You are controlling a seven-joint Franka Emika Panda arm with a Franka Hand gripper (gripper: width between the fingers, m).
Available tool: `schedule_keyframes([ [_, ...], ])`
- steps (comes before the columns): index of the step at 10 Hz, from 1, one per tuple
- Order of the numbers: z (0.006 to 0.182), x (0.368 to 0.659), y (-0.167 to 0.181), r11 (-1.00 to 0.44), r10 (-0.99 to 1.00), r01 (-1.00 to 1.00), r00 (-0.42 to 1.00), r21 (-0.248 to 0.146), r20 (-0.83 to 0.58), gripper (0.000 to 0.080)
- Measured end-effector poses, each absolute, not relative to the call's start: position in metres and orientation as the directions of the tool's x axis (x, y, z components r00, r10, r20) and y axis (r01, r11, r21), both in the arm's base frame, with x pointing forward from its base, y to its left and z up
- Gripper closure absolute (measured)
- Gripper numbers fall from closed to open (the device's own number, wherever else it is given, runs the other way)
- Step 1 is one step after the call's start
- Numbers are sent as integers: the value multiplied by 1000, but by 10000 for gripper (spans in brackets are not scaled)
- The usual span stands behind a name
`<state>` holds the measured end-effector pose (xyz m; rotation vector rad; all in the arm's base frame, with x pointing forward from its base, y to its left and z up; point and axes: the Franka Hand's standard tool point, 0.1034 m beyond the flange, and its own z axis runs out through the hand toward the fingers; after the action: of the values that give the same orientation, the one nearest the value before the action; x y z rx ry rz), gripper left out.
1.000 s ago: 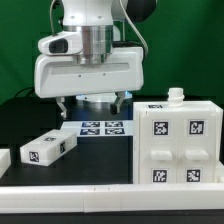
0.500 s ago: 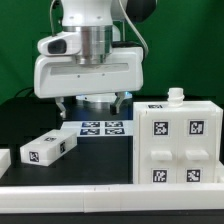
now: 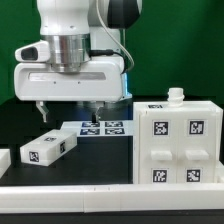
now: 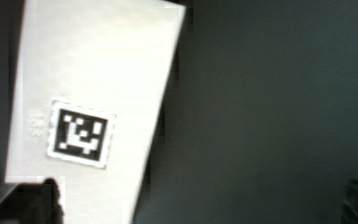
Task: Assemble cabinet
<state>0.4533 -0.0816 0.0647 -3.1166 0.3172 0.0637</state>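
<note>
The white cabinet body (image 3: 180,145) stands at the exterior view's right, with several black-and-white tags on its front and a small white knob (image 3: 176,95) on top. A loose white drawer block (image 3: 48,148) with a tag lies on the dark table at the exterior view's left. My gripper (image 3: 68,110) hangs above that block, open and empty, clear of the cabinet. In the wrist view the block (image 4: 105,90) lies below, nearer one finger (image 4: 34,205), and the gripper (image 4: 197,205) holds nothing.
The marker board (image 3: 103,127) lies flat behind the block, between it and the cabinet. Another white part (image 3: 5,160) sits at the exterior view's far left edge. A long white rail (image 3: 100,197) runs along the front.
The arm has moved toward the exterior view's left, from over the marker board to over the loose drawer block. The jaws stay open. No part has moved.
</note>
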Motion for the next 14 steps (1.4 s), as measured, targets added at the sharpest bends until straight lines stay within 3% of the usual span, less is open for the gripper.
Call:
schedule_keyframes([
  [3, 64, 454, -77, -915, -401, -403, 915, -17, -47, 3],
  [4, 59, 450, -90, -909, -415, -417, 908, -22, -54, 3],
  [6, 54, 446, -120, -932, -361, -361, 932, -11, -29, 3],
  [14, 25, 438, -133, -935, -354, -354, 935, 3, -39, 3],
])
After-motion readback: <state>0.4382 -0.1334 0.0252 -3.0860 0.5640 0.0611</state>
